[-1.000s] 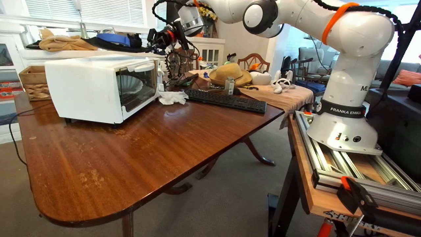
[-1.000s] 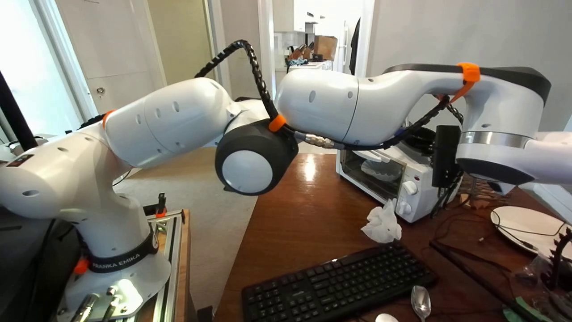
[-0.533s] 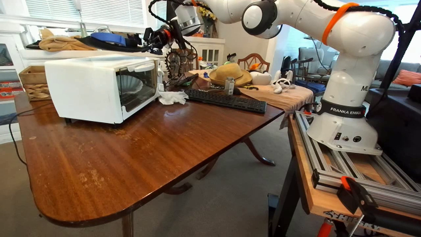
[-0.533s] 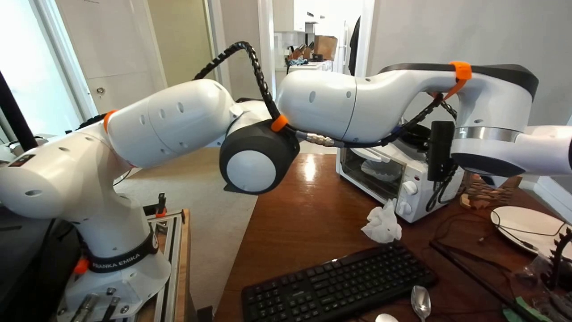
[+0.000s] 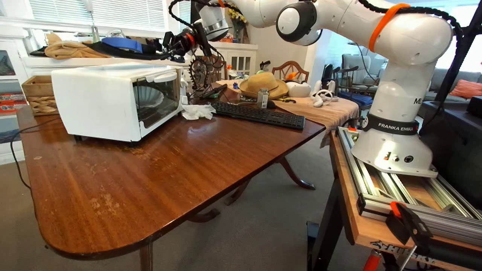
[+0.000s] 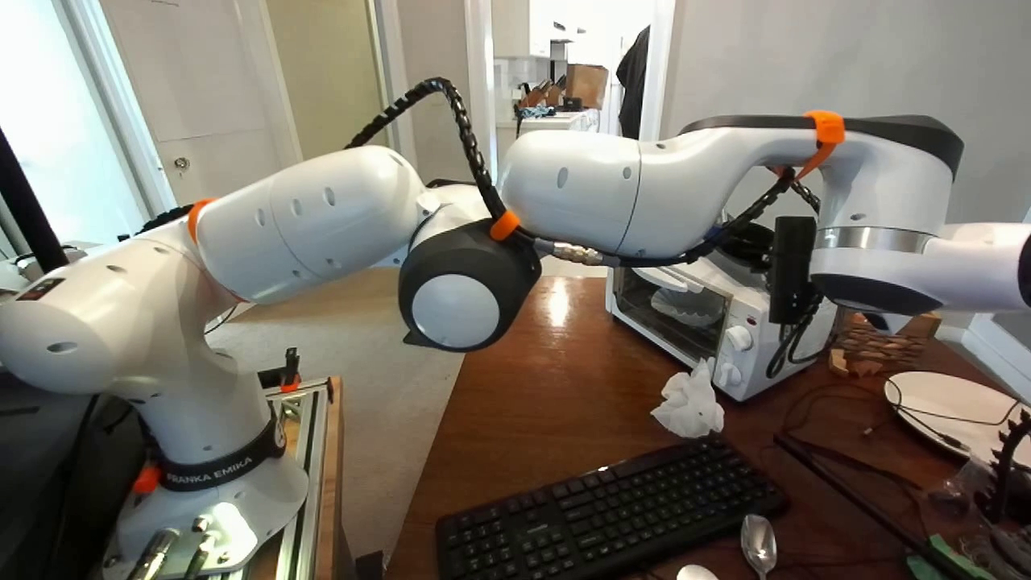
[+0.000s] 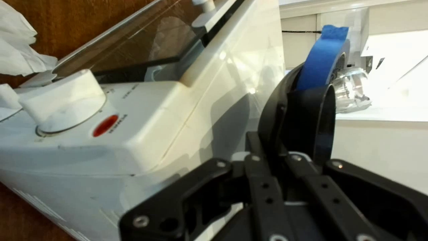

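Gripper [image 7: 269,145], lower middle of the wrist view: fingers nearly together, clamped on the edge or handle of a black pan [image 5: 130,56], can't tell which. Pan hangs upper left in an exterior view, blue tape roll [image 5: 122,44] on it, above toaster oven [image 5: 98,101], not touching. Reads as the carry step; next move calls for keeping pan level, roll could slide.

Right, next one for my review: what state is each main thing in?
gripper: closed on the edge of the black dish
black dish: held up, roughly level
blue tape roll: resting in the dish
toaster oven: upright; door looks slightly ajar
red power light: cannot tell whether lit
white tissue: crumpled, on the table
keyboard: flat
clear jar: upright
white plate: flat
spoon: lying down
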